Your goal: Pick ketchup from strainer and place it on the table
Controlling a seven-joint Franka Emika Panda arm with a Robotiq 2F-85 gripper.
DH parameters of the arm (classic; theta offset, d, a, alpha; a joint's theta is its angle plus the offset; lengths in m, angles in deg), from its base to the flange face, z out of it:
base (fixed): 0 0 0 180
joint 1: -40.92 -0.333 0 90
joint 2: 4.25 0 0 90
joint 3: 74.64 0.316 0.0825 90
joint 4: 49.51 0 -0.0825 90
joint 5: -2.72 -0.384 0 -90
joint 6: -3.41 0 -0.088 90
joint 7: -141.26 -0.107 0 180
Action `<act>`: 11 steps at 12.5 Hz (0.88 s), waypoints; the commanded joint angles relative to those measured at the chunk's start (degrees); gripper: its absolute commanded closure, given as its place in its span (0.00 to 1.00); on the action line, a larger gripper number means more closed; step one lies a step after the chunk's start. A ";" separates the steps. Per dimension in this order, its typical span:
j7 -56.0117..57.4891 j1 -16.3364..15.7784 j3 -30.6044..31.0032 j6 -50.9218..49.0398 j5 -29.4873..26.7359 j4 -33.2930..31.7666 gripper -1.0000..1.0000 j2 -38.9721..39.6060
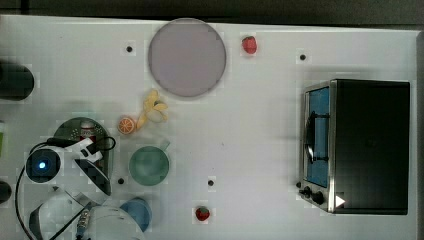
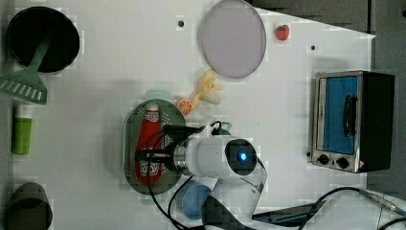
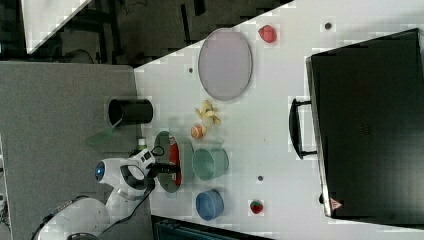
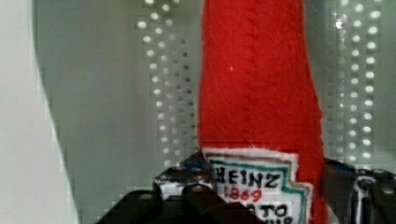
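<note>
The ketchup (image 2: 146, 141), a red squeeze bottle with a white cap and a white-and-red label, lies lengthwise in the pale green perforated strainer (image 2: 128, 143) on the white table (image 2: 95, 72). My gripper (image 2: 148, 155) is down inside the strainer, across the bottle's labelled lower half. In the wrist view the ketchup (image 4: 257, 93) runs between the two fingers, which sit against either side of its label, and my gripper (image 4: 266, 186) is closing on it. The strainer's holed bottom (image 4: 116, 93) shows beneath. In the top view the arm covers most of the ketchup (image 1: 88, 131).
A green cup (image 1: 148, 165) and a blue cup (image 1: 136, 212) stand close to the strainer. An orange slice (image 1: 126, 125), a peeled banana (image 1: 155, 109), a grey plate (image 1: 186, 57) and two strawberries (image 1: 249, 44) (image 1: 202, 213) lie further off. A toaster oven (image 1: 360, 145) stands on the top view's right.
</note>
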 commanded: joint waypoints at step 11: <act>12.03 7.18 -0.04 -29.05 -15.20 4.25 0.37 -28.77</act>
